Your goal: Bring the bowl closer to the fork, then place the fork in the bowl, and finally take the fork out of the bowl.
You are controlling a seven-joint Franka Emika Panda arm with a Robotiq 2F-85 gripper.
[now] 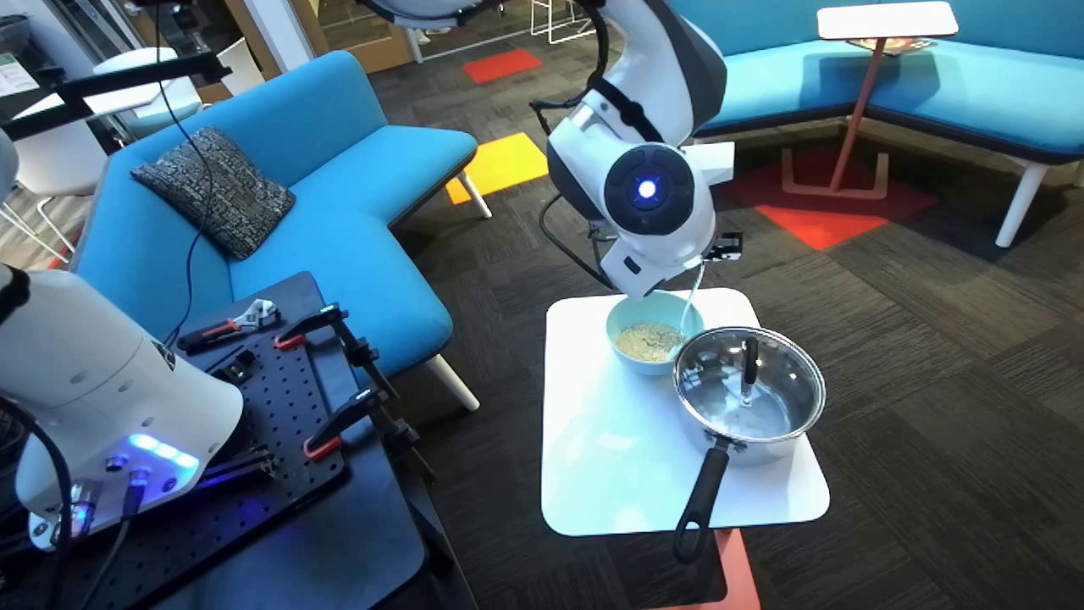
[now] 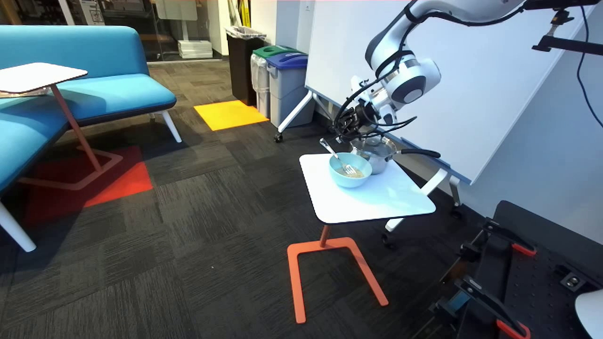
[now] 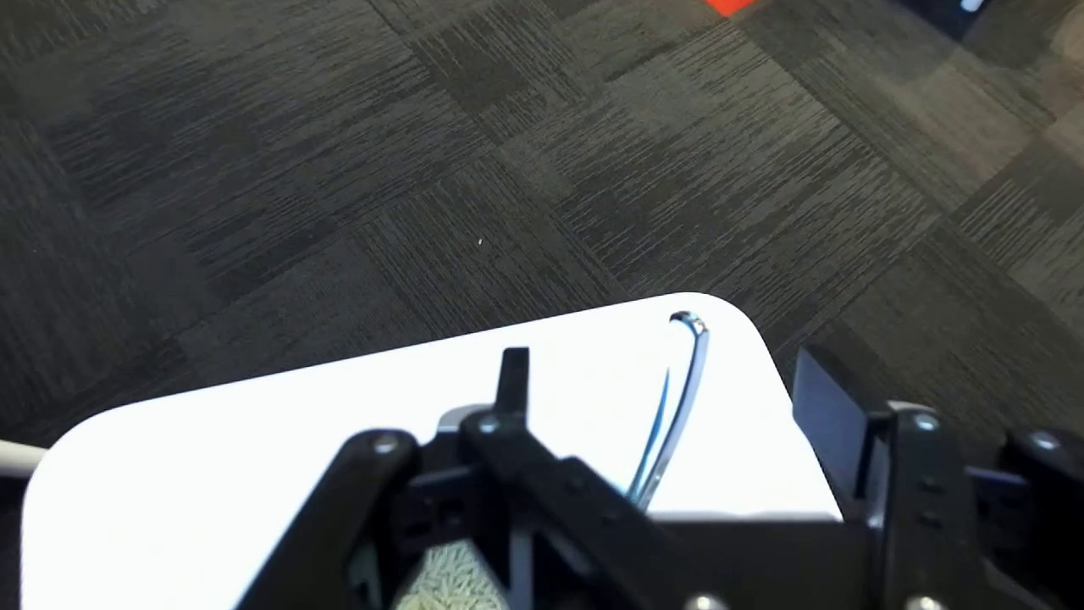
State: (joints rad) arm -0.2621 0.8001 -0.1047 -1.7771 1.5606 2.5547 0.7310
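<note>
The pale blue bowl (image 1: 627, 313) stands on the small white table and holds rice-like grains; it also shows in an exterior view (image 2: 347, 181). The silver fork (image 2: 333, 151) leans in the bowl, tines down on the grains and handle sticking out past the rim. The fork's handle (image 3: 688, 389) rises between the spread fingers in the wrist view. My gripper (image 3: 669, 402) is open and touches nothing that I can see. It is above the table near the fork's handle end. In the wrist view the gripper body hides the fork's lower part and most of the bowl.
A grey metal pan (image 1: 766, 453) with a glass lid stands against or very near the bowl. Its black handle (image 1: 703, 504) sticks out past the edge of the white table (image 1: 593, 457). Blue sofas (image 1: 356, 246) and a whiteboard (image 2: 466, 89) stand around.
</note>
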